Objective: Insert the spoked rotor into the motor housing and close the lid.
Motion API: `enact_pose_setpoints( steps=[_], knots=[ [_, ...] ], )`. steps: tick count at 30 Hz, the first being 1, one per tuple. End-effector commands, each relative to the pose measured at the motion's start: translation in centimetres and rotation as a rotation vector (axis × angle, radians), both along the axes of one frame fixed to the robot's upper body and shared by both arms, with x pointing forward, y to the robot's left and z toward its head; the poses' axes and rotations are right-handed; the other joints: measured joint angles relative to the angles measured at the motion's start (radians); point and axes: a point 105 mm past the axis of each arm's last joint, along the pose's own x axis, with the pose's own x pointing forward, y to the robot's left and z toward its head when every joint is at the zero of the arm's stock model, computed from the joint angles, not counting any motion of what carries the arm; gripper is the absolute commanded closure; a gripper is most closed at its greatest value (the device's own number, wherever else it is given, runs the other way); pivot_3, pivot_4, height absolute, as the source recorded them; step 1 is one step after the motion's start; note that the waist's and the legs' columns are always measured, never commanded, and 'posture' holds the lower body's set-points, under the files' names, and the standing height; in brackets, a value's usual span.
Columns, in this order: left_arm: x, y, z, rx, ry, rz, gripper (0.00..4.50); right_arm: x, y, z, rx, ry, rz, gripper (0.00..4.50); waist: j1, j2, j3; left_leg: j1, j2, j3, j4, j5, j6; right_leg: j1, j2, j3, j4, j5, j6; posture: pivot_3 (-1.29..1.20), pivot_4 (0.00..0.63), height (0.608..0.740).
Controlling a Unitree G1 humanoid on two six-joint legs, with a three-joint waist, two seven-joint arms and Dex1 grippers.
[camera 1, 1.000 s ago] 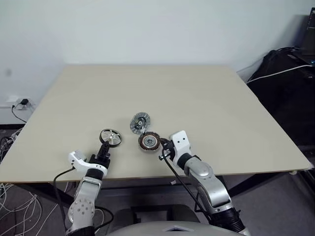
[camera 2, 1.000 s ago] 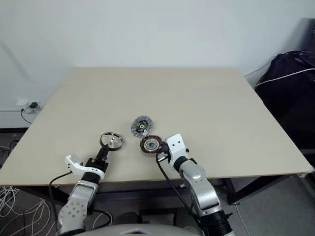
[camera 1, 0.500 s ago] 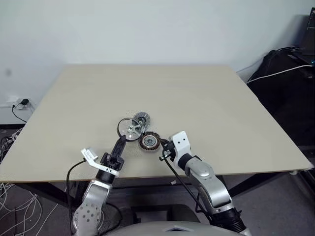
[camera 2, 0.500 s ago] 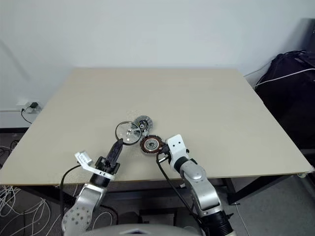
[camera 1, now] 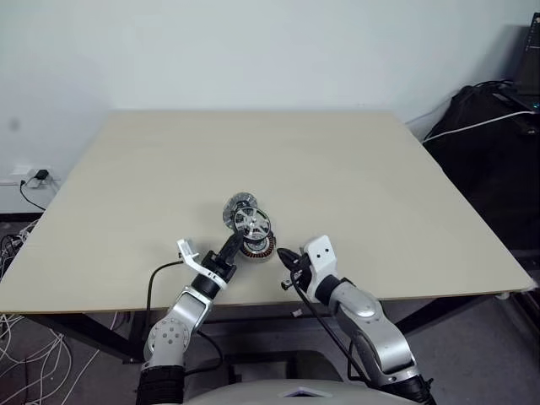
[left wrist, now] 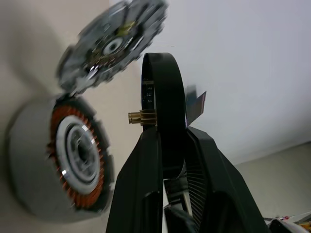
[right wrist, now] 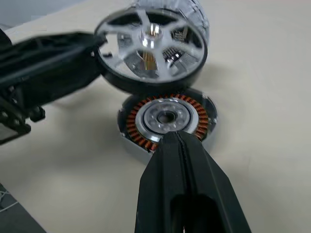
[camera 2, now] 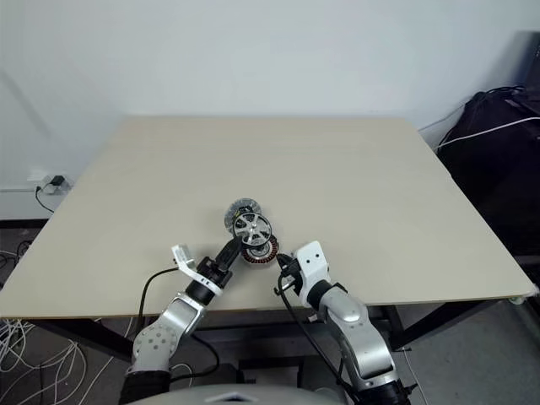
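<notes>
L end effector (camera 1: 235,242) clamps the spoked rotor (camera 1: 252,223) by its dark rim, holding it roughly flat just above the motor housing (camera 1: 256,245), which sits flat on the counter (camera 1: 354,177) nr the front edge, copper windings facing up. R end effector (camera 1: 283,256), fingers pressed together w/ nothing between them, points at the housing's near side from just beside it; contact can't be told. The lid (camera 1: 236,207) lies on the counter directly behind the housing, partly hidden by the raised rotor.
</notes>
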Motion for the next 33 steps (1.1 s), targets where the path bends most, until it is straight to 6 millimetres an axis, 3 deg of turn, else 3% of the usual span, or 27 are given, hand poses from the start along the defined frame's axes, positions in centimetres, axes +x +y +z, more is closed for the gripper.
enact_pose_setpoints(
  steps=[1,18,33],
  knots=[
    [0.9,-1.3,0.6,-0.017,-0.010,-0.017,4.13,0.3,-0.3,2.0,0.032,-0.075,-0.008,4.50,0.001,0.000,0.000,0.000,0.000,0.000,0.000,0.000,0.000,0.000,0.000,0.000,0.000,0.000,0.000,0.00,0.000,0.740],
    [0.8,-2.7,-1.0,-0.086,0.073,-0.078,4.13,-0.8,-0.4,1.4,0.016,-0.038,0.053,4.50,0.001,-0.001,0.001,0.000,0.000,0.000,0.000,0.000,0.000,0.000,0.000,0.000,-0.001,0.000,0.000,0.00,0.000,0.740],
    [0.8,-3.6,-0.8,-0.121,0.062,-0.122,4.13,-0.8,-0.5,1.5,0.006,-0.044,0.046,4.50,0.002,-0.001,0.001,0.000,0.000,0.000,0.000,0.000,0.000,0.000,0.000,0.000,-0.001,0.000,0.000,0.00,0.000,0.740]
  ],
)
